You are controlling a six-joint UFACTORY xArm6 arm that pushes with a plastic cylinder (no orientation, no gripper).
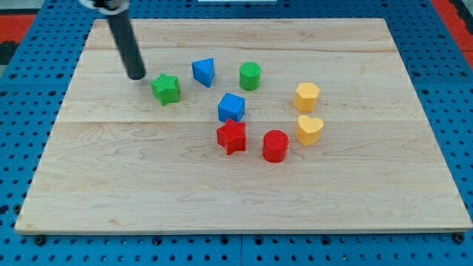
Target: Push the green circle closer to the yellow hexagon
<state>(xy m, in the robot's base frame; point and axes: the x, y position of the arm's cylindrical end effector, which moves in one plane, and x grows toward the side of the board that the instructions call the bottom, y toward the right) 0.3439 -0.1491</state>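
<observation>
The green circle point(250, 75) stands in the upper middle of the frame on the pale wooden surface point(355, 185), upright, with clear wood all around it. The yellow hexagon point(307, 96) lies to its right and a little lower, near but apart from it. Just below the hexagon sits a yellow heart point(310, 128), close under it, though whether the two touch is hard to tell. To the left of the green circle is a blue triangle-like block point(204, 72), near but separate. Lower, toward the centre of the frame, a second blue block point(231, 107), of a shape I cannot make out surely, sits just above a red star point(231, 137); the two look nearly touching. To the right of the star is a red circle point(275, 145), near the yellow heart. In the upper left of the frame the dark rod slants down from the top edge, and my tip point(137, 75) rests on the surface just to the left of a green star point(166, 89), with a narrow gap between them. The tip is well apart from the green circle, with the green star and the blue triangle-like block between. This arm carries no hand, only the rod, so there is nothing grasped.
</observation>
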